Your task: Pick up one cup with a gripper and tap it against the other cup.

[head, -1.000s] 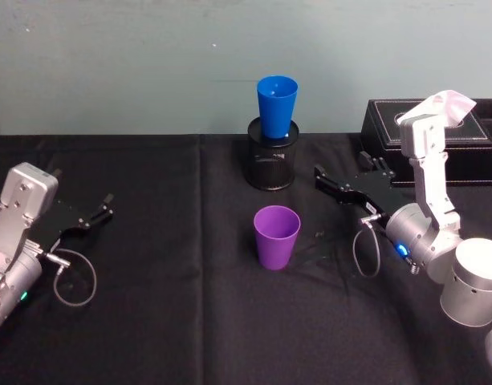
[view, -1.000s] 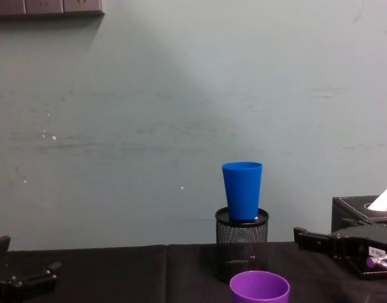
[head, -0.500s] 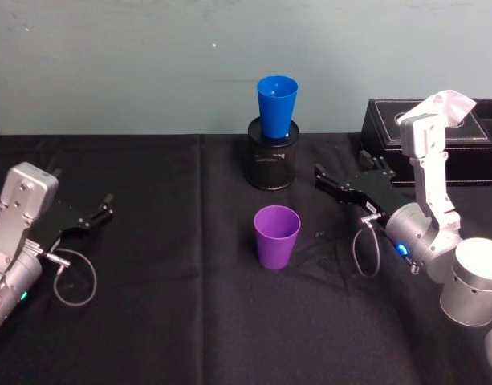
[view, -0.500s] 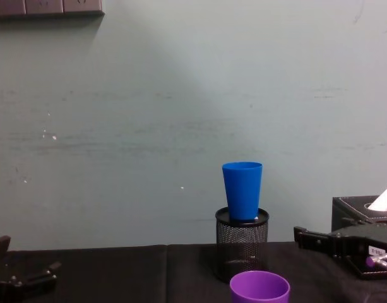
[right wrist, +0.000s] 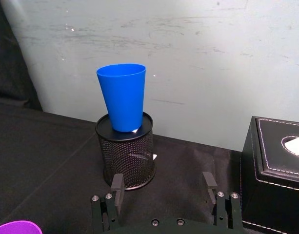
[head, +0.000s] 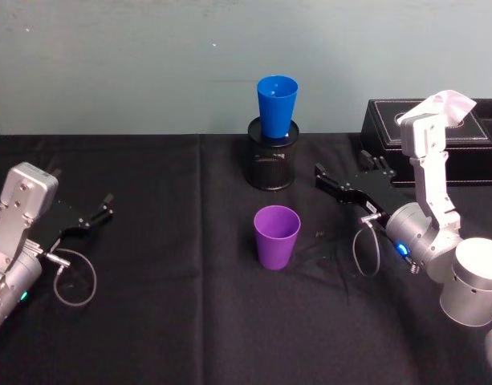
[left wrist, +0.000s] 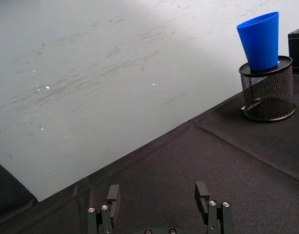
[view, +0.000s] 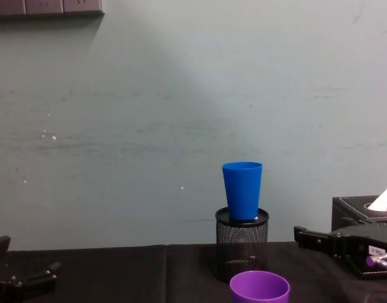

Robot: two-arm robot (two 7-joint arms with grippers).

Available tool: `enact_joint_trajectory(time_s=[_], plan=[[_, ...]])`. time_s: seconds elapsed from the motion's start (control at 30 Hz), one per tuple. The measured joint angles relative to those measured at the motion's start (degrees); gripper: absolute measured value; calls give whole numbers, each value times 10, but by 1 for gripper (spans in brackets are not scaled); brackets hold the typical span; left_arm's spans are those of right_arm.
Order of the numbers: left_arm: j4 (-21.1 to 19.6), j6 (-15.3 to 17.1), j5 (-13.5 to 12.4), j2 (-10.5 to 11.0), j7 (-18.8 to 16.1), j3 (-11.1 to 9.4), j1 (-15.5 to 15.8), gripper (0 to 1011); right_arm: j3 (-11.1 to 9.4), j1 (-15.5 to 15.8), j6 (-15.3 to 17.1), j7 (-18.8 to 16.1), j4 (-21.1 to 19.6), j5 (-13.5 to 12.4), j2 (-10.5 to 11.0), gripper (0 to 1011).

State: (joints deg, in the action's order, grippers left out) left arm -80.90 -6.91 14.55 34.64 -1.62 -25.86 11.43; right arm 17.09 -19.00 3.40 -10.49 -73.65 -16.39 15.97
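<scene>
black cloth: right claw open beside purple cup; clip its rim and you'll tip it.

The purple cup is cut off below its rim in the chest view. The blue cup's base rests on top of the mesh holder.

Black mesh holder upright at the back of the black tablecloth. Black tissue box at the far right, white tissue poking out. Pale green wall behind.
</scene>
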Motion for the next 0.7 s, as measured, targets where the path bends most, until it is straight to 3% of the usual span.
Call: enact_joint_trajectory(time_s=[0.7], plan=[[0, 0, 0, 0, 0, 0, 0, 1000, 0, 0, 0, 0, 0, 0, 0, 1000]])
